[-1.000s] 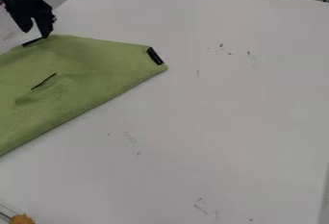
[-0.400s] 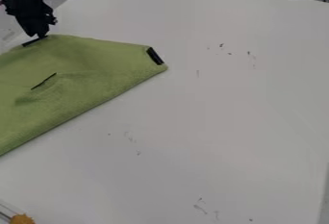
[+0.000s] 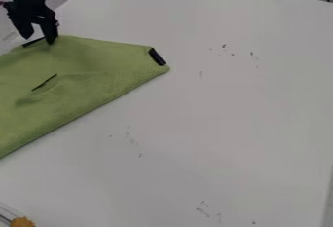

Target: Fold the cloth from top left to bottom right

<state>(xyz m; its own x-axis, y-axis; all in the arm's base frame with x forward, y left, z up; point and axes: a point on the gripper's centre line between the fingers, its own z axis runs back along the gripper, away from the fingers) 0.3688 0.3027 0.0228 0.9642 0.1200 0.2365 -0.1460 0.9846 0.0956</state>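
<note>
Claw to cloth: upper edge of cloth [image 3: 88,67] directly at the tips of the claw [image 3: 39,40]; bulk of it lies below, toward camera.
Black strip: on that edge, between the spread fingers [image 3: 48,28] or just under them; which, cannot tell.
Long edge: slants lower left to upper right, across the fold's likely path.
Claw: released, no cloth pinched.
Cloth: flat, slightly rumpled, left part of table [image 3: 228,119].
Next, judged: close on upper edge.
</note>
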